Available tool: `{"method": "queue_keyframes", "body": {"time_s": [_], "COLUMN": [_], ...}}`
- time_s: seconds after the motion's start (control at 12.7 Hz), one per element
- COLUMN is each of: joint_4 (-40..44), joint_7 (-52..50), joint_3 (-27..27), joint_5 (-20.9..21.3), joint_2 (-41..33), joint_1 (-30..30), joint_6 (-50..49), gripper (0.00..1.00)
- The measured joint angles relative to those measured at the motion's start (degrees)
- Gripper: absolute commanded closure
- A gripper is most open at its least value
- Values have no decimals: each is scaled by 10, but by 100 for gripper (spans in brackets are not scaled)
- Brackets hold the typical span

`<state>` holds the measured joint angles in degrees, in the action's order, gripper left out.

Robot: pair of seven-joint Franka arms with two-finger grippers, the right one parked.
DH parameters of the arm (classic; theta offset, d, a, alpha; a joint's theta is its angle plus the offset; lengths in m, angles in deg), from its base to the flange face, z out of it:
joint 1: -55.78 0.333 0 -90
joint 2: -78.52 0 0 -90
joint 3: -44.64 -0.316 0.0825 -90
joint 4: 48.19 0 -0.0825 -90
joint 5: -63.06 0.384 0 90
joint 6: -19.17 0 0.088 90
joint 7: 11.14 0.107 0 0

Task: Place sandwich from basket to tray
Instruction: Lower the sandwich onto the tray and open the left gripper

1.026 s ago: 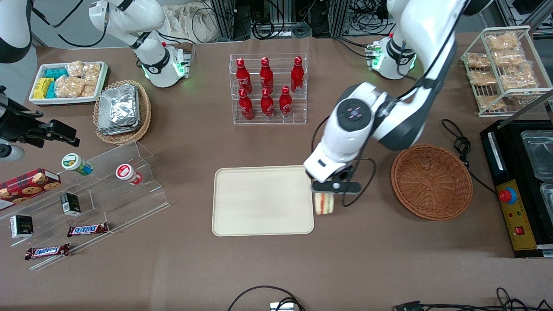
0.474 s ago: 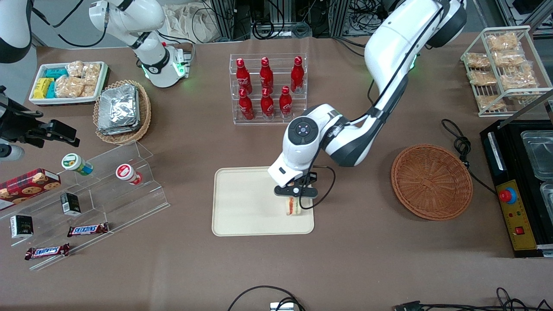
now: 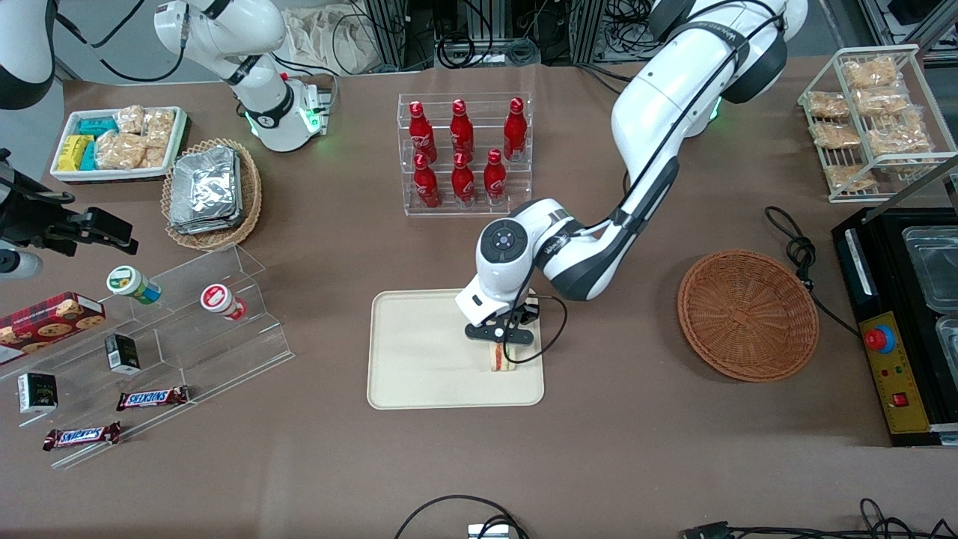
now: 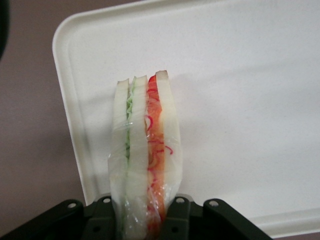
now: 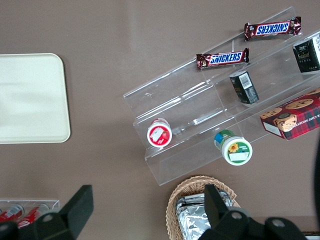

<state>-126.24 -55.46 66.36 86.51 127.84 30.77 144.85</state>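
One sandwich (image 3: 501,358) is hanging pinched edge-down in your left gripper (image 3: 500,346), its long axis roughly level above the cream tray (image 3: 419,374) directly beneath, near the rim facing the emptied wicker basket (image 3: 747,314).

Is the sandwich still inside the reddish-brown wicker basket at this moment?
No: the basket holds nothing, and the sandwich is clamped in the gripper over the tray.
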Motion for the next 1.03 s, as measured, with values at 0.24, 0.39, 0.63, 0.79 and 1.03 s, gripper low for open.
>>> {"method": "queue_keyframes", "body": {"time_s": [0.24, 0.39, 0.63, 0.79, 1.03], "joint_4": [2, 2, 2, 2, 11], "joint_7": [0, -9, -63, -78, -91], "joint_3": [-1, -1, -1, -1, -1], "joint_5": [1, 2, 17, 25, 26], "joint_2": [7, 8, 13, 14, 13], "joint_1": [0, 0, 0, 0, 0], "joint_6": [2, 7, 32, 35, 35], "gripper": [43, 0, 0, 0, 0]}}
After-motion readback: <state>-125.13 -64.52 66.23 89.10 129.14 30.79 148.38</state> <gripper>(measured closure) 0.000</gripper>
